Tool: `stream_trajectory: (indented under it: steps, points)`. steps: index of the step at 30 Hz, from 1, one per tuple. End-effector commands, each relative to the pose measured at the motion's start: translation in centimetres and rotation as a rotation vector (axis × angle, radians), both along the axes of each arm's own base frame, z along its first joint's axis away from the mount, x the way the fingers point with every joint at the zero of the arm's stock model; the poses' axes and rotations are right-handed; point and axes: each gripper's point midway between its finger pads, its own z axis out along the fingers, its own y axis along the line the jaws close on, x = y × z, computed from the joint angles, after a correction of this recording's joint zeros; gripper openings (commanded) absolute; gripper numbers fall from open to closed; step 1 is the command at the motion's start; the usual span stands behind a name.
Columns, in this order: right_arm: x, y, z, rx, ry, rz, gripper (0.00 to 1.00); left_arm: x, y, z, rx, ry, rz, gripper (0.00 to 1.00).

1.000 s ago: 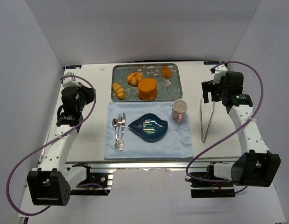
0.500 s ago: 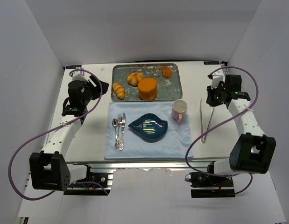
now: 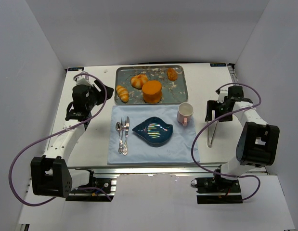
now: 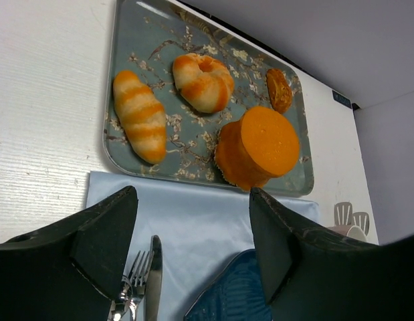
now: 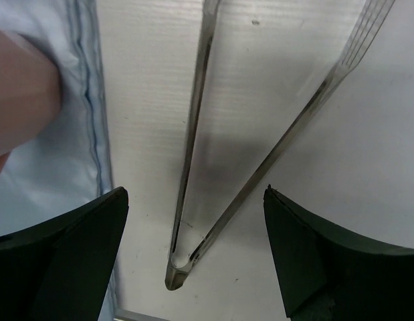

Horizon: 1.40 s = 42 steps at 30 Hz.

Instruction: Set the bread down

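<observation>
Two shifts inside the last second, neither touching the bread (image 3: 152, 91). On the right: down from a raised pose by the far edge to a low hover over the tongs (image 5: 193, 134), right gripper (image 3: 217, 114) spread wide, both steel limbs framed between its fingers in the wrist view, hinge end nearest, nothing pinched yet. On the left: swung forward and turned toward the tray (image 3: 176, 87), left gripper (image 4: 193, 200) short of the tray's left rim, jaws likewise parted and empty. No change at all for the bread: upright on the near middle of the tray, just beside the ring-shaped bun (image 4: 203, 81), striped roll (image 4: 140, 115) further left, well apart from the blue plate (image 3: 153, 130) lying bare on the cloth (image 3: 182, 144) next to the mug (image 3: 185, 114). Reads as the approach only: probably a reach for the tongs as the lifting tool, with the plate the likely destination. Next needed: a clean closure on the tongs near the hinge, without skidding them sideways. Task barely begun.
</observation>
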Motion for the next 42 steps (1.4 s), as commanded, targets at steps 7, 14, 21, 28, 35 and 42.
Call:
stream_trajectory:
  steps: [7,14,21,28,35,42]
  points:
    - [-2.9,-0.3,-4.0,-0.018,0.175,-0.163,0.85,-0.5,0.3,0.5,-0.005,-0.01,0.03,0.77]
    - [-2.6,-0.3,-6.0,-0.113,0.211,-0.206,0.81,-0.7,0.4,0.0,-0.01,0.002,0.041,0.77]
    - [-3.4,-1.4,-7.8,-0.212,0.251,-0.244,0.71,-0.8,0.6,-0.2,-0.01,0.005,0.054,0.77]
    - [-4.7,-1.3,-9.3,-0.211,0.303,-0.223,0.49,-0.8,0.5,-0.7,-0.012,0.012,0.053,0.77]
    - [-0.2,-1.5,-5.9,-0.214,0.123,-0.149,0.03,-0.5,0.5,-0.4,-0.008,0.002,0.047,0.77]
    - [7.0,0.7,4.3,-0.154,-0.272,0.104,0.0,-0.1,0.4,0.4,-0.013,-0.019,0.044,0.77]
